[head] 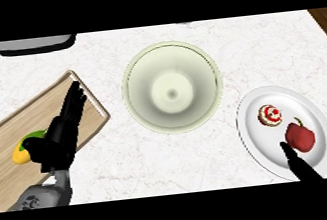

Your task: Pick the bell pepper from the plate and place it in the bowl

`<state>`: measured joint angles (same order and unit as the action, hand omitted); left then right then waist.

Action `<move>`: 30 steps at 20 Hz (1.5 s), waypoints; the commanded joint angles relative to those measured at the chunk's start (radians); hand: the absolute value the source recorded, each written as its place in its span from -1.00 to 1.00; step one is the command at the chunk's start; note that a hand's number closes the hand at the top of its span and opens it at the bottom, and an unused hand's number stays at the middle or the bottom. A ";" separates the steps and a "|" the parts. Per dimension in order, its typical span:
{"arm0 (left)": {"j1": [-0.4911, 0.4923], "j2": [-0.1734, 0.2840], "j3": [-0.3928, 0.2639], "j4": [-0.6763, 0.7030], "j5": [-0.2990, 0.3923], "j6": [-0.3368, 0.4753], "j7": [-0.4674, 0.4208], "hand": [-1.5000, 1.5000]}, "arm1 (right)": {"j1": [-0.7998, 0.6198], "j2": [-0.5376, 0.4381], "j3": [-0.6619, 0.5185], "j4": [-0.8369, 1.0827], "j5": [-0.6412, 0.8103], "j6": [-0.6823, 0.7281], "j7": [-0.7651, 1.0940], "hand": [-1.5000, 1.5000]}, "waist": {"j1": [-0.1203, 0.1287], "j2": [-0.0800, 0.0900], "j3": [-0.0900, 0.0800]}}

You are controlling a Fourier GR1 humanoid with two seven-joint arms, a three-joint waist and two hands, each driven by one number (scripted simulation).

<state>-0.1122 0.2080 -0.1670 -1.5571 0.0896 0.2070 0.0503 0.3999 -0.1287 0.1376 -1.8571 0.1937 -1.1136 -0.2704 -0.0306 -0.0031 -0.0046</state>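
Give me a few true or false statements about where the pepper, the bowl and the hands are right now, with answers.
1. The red bell pepper lies on the white plate. True.
2. The bowl already holds the pepper. False: nothing is in the bowl.
3. The right hand reaches over the plate beside the pepper. True.
4. The left hand is over the bowl. False: it shows open over the wooden cutting board.
5. The plate is left of the bowl. False: it is to the right.

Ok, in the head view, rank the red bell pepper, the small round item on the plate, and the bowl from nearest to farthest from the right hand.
From the right hand:
1. Red bell pepper, on the plate, just above the fingers.
2. Small round item, farther up the plate.
3. Bowl, counter's middle, up-left.
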 commanded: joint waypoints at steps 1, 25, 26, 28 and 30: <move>-0.054 -0.023 -0.011 0.015 -0.017 0.009 0.017 0.00 | 0.115 -0.044 0.018 -0.139 0.152 -0.047 0.247 -1.00 | 0.024 0.009 -0.001; -0.054 -0.046 0.066 0.047 -0.032 -0.079 0.021 0.00 | 0.077 -0.009 -0.003 -0.256 0.406 0.372 0.854 -1.00 | 0.025 0.002 0.005; -0.048 -0.054 0.025 -0.024 -0.074 -0.045 0.071 0.00 | 0.086 -0.021 -0.008 -0.214 0.323 0.355 0.775 -1.00 | 0.025 0.001 0.005; -0.007 -0.088 -0.006 -0.064 -0.096 -0.007 0.081 0.00 | 0.116 0.025 0.066 -0.262 0.360 0.320 0.742 -1.00 | 0.025 0.000 0.005; -0.099 -0.046 0.100 0.083 -0.026 -0.090 0.008 0.00 | 0.095 -0.005 0.016 -0.309 0.314 0.361 0.764 -1.00 | 0.022 0.003 0.005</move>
<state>-0.1709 0.1452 -0.1230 -1.5352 0.0346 0.1594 0.0929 0.4865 -0.1341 0.1584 -2.1164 0.5574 -0.7585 0.5304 -0.0056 -0.0010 0.0003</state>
